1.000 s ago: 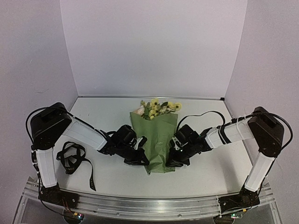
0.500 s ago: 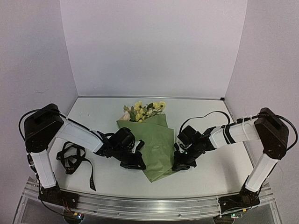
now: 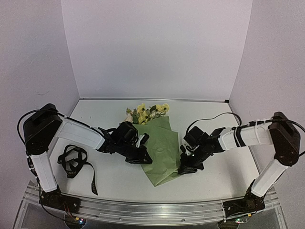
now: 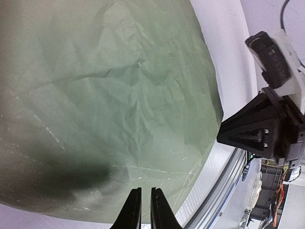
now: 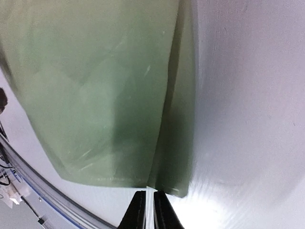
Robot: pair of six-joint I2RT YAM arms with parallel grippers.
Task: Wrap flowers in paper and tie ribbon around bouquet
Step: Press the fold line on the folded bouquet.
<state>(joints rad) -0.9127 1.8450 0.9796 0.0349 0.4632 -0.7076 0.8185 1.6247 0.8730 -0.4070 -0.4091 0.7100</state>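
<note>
The bouquet lies on the table, a cone of olive-green paper [image 3: 162, 150] with the yellow flowers [image 3: 145, 113] sticking out at its far end, leaning left. My left gripper [image 3: 146, 159] rests at the paper's left edge, its fingers almost together over the paper [image 4: 105, 95] with nothing between them [image 4: 146, 202]. At the cone's near right corner, just off the paper [image 5: 95, 86], my right gripper [image 3: 184, 169] has only a thin empty slit between its jaws [image 5: 149, 202]. The black ribbon [image 3: 74, 162] lies bundled at the left, away from both.
The right arm's black gripper body [image 4: 267, 129] shows beyond the paper in the left wrist view. An aluminium rail [image 3: 152, 210] runs along the near table edge. Pale walls enclose the white table [image 3: 209, 112] at the back and sides.
The bouquet has dropped from between the grippers and swung so the flowers point further left. The right gripper has come off the paper and drawn back to the right.
</note>
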